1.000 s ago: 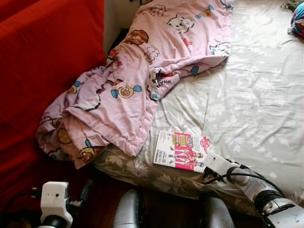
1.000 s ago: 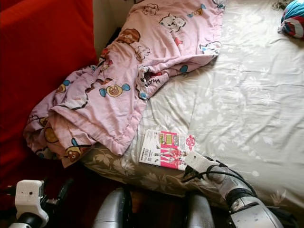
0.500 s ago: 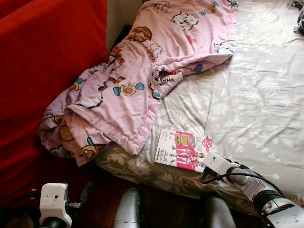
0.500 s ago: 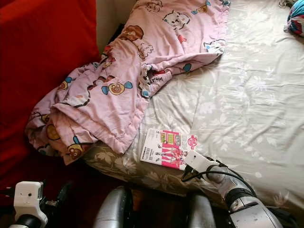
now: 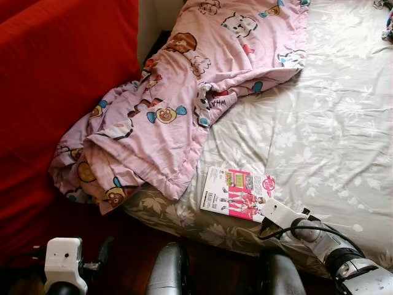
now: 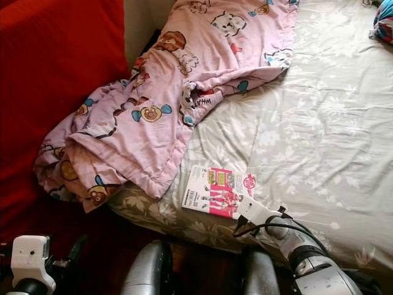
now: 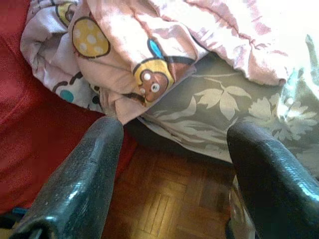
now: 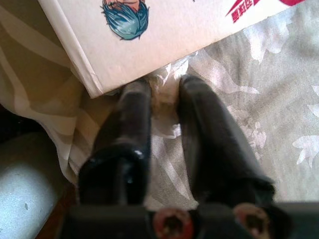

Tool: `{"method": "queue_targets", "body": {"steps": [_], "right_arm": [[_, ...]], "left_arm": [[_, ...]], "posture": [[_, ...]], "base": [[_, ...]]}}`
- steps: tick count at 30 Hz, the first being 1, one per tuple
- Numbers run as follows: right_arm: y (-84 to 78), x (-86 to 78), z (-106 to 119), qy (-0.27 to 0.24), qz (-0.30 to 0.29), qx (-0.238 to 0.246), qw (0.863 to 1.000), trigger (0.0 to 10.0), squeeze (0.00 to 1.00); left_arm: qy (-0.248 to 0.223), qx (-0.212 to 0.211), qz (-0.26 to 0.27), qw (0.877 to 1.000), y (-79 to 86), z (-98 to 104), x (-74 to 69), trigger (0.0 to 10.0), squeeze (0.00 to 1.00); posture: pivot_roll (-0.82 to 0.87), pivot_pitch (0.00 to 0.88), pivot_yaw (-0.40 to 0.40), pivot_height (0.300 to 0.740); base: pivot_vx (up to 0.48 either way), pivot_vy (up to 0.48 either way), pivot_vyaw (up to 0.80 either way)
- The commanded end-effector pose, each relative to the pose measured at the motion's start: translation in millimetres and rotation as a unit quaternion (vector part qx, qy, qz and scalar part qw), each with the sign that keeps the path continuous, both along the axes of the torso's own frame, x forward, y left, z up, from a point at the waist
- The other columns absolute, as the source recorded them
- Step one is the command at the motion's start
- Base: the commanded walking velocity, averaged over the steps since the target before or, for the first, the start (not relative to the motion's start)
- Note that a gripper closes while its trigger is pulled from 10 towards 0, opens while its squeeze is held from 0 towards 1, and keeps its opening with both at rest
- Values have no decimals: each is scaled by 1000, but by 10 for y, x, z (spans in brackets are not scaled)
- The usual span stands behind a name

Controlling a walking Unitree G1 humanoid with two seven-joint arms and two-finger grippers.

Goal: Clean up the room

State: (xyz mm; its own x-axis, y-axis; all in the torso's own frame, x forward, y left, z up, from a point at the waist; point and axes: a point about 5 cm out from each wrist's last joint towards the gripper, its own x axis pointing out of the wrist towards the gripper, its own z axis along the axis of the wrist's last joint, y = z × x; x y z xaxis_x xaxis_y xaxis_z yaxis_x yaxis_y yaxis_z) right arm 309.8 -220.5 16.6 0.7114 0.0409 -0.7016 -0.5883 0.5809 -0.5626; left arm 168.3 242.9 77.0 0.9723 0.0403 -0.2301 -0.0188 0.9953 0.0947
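1. My right claw [image 8: 163, 84] is down on the floral bedsheet [image 5: 331, 123], tips right at the near corner of the comic book [image 5: 237, 193]. In the right wrist view my two black fingers [image 8: 127, 124] are pinched almost together with a bit of sheet bunched between them, and they touch the book's edge without gripping it.
2. My guess is I came in low and flat so I could slide under that corner, since the book lies flat near the mattress edge with nothing to grab from above.
3. The book is just ahead of my right claw. The pink cartoon blanket [image 5: 178, 104] is further ahead and off to the left, spilling over the bed edge toward the red couch [image 5: 61, 92].
4. My left claw [image 7: 169, 164] hangs idle with its fingers spread wide, above the parquet floor [image 7: 169, 199] and just below the dangling blanket.
5. Compared with a second ago, my right claw has crept a little closer to the book corner. The book and blanket haven't budged; the small shift in the picture is just my head moving.
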Motion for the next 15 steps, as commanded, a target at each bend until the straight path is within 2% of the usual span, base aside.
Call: {"method": "queue_targets", "body": {"steps": [1,12,15], "right_arm": [[-13,-83,-88,17,-6,-1,1000,0,0],[-11,-95,-102,13,-17,7,1000,0,0],[-7,-107,-113,6,-27,19,999,0,0]], "left_arm": [[18,-3,13,1000,30,-90,-43,10000,0],[7,-16,34,999,21,-224,156,10000,0],[8,-26,43,999,-12,-330,251,10000,0]], "posture": [[229,212,136,622],[177,132,90,622],[143,91,70,622]], "base": [[0,0,0],[0,0,0],[0,0,0]]}}
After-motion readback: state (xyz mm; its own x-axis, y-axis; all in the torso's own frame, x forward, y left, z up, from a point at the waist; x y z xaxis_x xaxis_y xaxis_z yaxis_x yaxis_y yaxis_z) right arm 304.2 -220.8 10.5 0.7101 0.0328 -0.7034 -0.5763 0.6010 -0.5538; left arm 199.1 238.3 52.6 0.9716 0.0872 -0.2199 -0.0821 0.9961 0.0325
